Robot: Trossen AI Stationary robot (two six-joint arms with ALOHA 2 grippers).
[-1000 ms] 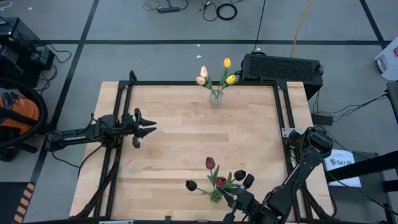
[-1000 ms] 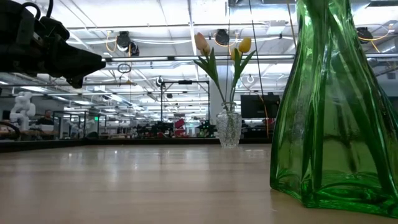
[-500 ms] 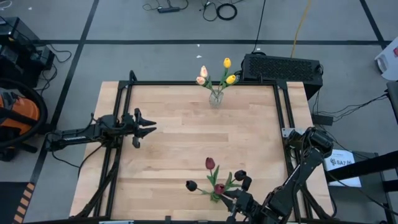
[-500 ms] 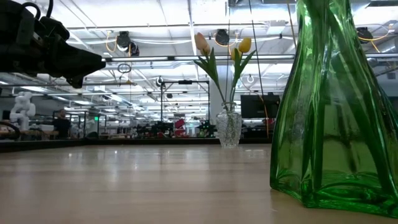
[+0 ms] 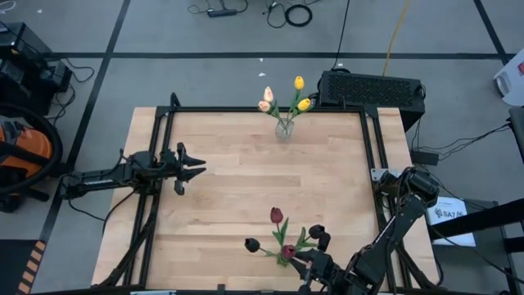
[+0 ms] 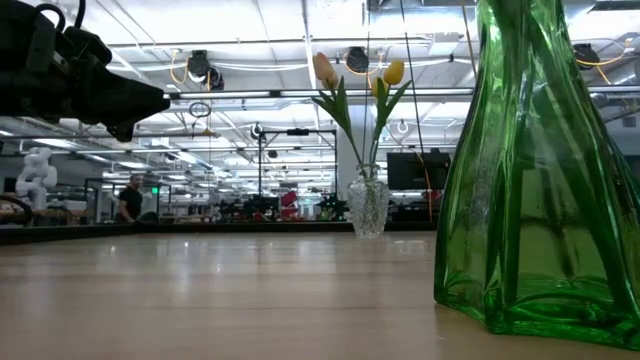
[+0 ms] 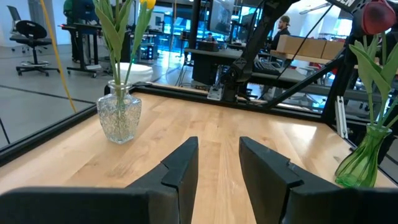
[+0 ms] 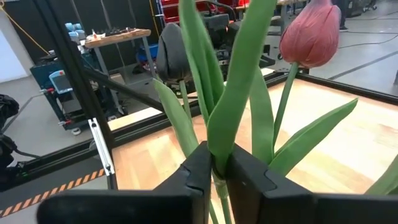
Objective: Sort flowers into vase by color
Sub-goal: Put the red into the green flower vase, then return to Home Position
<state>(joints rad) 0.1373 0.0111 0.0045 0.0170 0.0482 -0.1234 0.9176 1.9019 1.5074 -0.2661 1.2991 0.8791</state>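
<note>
A clear glass vase [image 5: 283, 129] stands at the far edge with yellow and peach tulips [image 5: 299, 83]; it also shows in the low view [image 6: 368, 203] and the left wrist view [image 7: 119, 115]. A green glass vase [image 6: 540, 170] stands near the near edge with dark red [image 5: 277, 215] and near-black tulips [image 5: 251, 244]. My right gripper [image 5: 309, 262] sits just near-right of the green vase, shut on a green tulip stem [image 8: 217, 163]. My left gripper [image 5: 192, 170] hovers open over the table's left part, away from both vases [image 7: 217, 168]. My right gripper pinches a green tulip stem with its leaves [image 8: 219, 158] between the two fingers [image 8: 200, 168], low on the stem, among the flowers of the green vase. The fingers lie across the stem, coming from the table's near right. The stem rises upright; its lower end is hidden.
A black metal frame [image 5: 246, 110] runs around the wooden table top. A black box [image 5: 370, 88] sits beyond the far right corner. Bare wood lies between the two vases and across the table's middle. People and benches show in the room behind.
My right gripper has shifted slightly toward the green vase. The dark red tulip head beside it has moved a little toward the near edge and now lies over the vase's mouth in the high view. The near-black heads to its right shifted slightly too.
</note>
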